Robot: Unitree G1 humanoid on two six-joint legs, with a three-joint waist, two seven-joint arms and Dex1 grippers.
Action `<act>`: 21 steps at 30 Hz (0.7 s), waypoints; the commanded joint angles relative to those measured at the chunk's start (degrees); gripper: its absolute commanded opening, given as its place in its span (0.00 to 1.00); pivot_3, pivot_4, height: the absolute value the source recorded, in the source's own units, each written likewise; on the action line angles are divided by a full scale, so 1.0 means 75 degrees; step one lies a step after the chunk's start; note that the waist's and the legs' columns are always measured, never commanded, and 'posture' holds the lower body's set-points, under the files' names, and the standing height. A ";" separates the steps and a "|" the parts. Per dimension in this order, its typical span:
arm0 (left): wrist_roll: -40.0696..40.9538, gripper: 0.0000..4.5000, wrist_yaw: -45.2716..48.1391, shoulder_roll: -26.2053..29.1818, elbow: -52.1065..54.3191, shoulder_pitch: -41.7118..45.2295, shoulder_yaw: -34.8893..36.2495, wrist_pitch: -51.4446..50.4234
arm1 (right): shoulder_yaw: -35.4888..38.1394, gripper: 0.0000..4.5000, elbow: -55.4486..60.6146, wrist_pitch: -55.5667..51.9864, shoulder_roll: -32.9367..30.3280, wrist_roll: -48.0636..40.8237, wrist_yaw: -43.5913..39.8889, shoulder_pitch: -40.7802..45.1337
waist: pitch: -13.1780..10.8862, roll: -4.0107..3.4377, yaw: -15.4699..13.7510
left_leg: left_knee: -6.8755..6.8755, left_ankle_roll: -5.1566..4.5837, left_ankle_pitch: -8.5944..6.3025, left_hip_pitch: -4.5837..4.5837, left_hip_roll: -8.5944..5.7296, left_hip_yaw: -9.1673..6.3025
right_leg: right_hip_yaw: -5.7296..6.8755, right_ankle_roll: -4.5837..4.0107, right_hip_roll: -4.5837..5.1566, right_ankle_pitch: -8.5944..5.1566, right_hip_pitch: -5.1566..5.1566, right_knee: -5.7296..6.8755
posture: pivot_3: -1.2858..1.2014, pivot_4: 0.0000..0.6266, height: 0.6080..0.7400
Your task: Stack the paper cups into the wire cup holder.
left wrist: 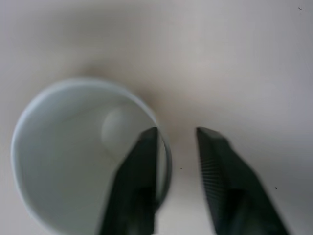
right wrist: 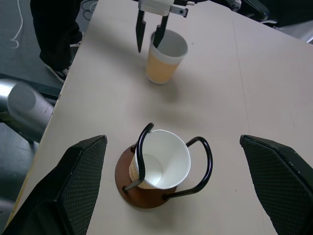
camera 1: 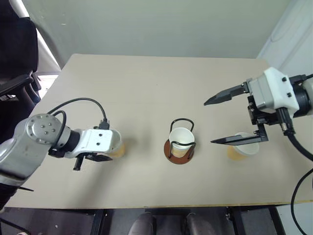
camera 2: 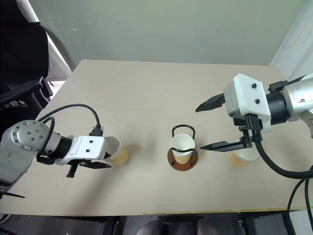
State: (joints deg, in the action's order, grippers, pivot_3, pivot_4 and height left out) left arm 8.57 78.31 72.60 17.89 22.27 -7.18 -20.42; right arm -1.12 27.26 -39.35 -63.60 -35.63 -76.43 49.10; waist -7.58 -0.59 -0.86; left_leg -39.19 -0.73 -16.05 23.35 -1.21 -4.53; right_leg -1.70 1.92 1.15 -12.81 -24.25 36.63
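Beige surface (camera 1: 146, 88): left tool (right wrist: 149, 33) pinches the rim of 1 paper cup (right wrist: 165, 58) near the left edge; right tool (camera 1: 234, 117) gapes, unladen, beside the wire cup holder (camera 1: 181, 147), already holding 1 cup.

The left tool (right wrist: 150, 30) points steeply down near the worktop's left edge, fingers pinched on a cup's (right wrist: 165, 58) wall. The right tool (camera 1: 224, 119) hangs raised toward the right edge, fingers spread wide.

Three paper cups (camera 1: 181, 139) (camera 1: 117, 147) (camera 1: 243, 147) — one wire cup holder (camera 1: 180, 152).
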 commanded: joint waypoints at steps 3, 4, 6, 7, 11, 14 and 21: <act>0.0123 0.01 0.0228 -0.0106 -0.0083 0.0422 0.0067 -0.0068 | 0.0162 1.00 -0.0033 0.0192 -0.0104 0.0073 -0.0040 -0.0002 | 0.0000 0.0000 -0.0001 | -0.0001 0.0001 0.0000 -0.0001 0.0000 0.0001 | 0.0000 -0.0005 0.0000 -0.0003 -0.0003 0.0012 | 0.52 0.24 1.00; 0.0179 0.01 0.0281 -0.0139 -0.0105 0.0520 0.0075 -0.0122 | 0.0181 1.00 -0.0022 0.0207 -0.0116 0.0076 -0.0037 -0.0032 | 0.0000 0.0000 -0.0001 | -0.0001 0.0001 0.0001 -0.0001 0.0000 0.0000 | 0.0000 -0.0007 0.0000 -0.0004 -0.0005 0.0016 | 0.52 0.24 1.00; 0.0254 0.01 0.0373 -0.0205 -0.0157 0.0719 0.0086 -0.0203 | 0.0213 1.00 0.0001 0.0222 -0.0137 0.0068 -0.0029 -0.0082 | 0.0000 0.0000 -0.0001 | -0.0001 0.0002 0.0001 -0.0001 0.0001 0.0000 | 0.0000 -0.0008 0.0000 -0.0005 -0.0006 0.0022 | 0.52 0.24 1.00; 0.0302 0.01 0.0414 -0.0233 -0.0170 0.0816 0.0095 -0.0247 | 0.0231 1.00 0.0015 0.0225 -0.0149 0.0061 -0.0026 -0.0105 | 0.0000 0.0000 -0.0001 | -0.0001 0.0002 0.0002 -0.0001 0.0001 0.0000 | 0.0000 -0.0008 0.0000 -0.0005 -0.0007 0.0021 | 0.52 0.24 1.00; 0.0611 0.01 0.0546 -0.0389 -0.0184 0.1317 0.0161 -0.0562 | 0.0287 1.00 0.0058 0.0202 -0.0236 0.0041 -0.0034 -0.0196 | 0.0000 0.0001 -0.0003 | -0.0003 0.0003 0.0002 -0.0001 0.0000 0.0001 | 0.0000 -0.0008 0.0000 -0.0005 -0.0007 0.0022 | 0.52 0.24 1.00; 0.1155 0.01 0.0645 -0.0677 -0.0185 0.2062 0.0258 -0.1144 | 0.0306 1.00 0.0069 0.0185 -0.0352 0.0045 -0.0056 -0.0288 | 0.0001 0.0001 -0.0022 | -0.0005 0.0003 0.0002 0.0000 0.0000 0.0000 | 0.0001 -0.0008 0.0001 -0.0005 -0.0006 0.0024 | 0.52 0.24 1.00; 0.2202 0.01 0.1015 -0.1540 -0.0697 0.4697 0.0178 -0.2147 | 0.0298 1.00 -0.0102 0.0122 -0.0666 0.0375 0.0169 -0.0870 | 0.0001 0.0030 -0.0040 | -0.0012 0.0014 0.0013 0.0011 0.0006 -0.0007 | 0.0012 -0.0009 0.0002 -0.0003 -0.0010 0.0026 | 0.52 0.24 1.00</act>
State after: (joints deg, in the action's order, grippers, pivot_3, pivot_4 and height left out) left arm 23.41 84.98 61.45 13.13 55.52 -7.23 -35.15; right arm -0.67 26.49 -38.61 -67.52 -33.63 -75.84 42.88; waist -7.57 -0.36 -1.17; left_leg -39.27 -0.66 -15.97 23.38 -1.22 -4.55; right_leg -1.67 1.86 1.19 -12.83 -24.29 36.83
